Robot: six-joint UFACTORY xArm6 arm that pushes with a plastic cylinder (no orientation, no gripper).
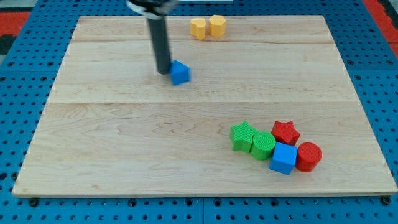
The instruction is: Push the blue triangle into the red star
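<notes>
The blue triangle [180,73] lies on the wooden board [124,137] in the upper middle of the view. My tip [163,71] stands just to its left, touching or nearly touching it. The red star [285,132] sits at the lower right, far from the triangle, in a cluster of blocks.
Around the red star: a green star [243,135], a green cylinder [263,145], a blue cube [283,158] and a red cylinder [308,156]. Two yellow blocks [207,27] sit side by side at the board's top edge. Blue pegboard surrounds the board.
</notes>
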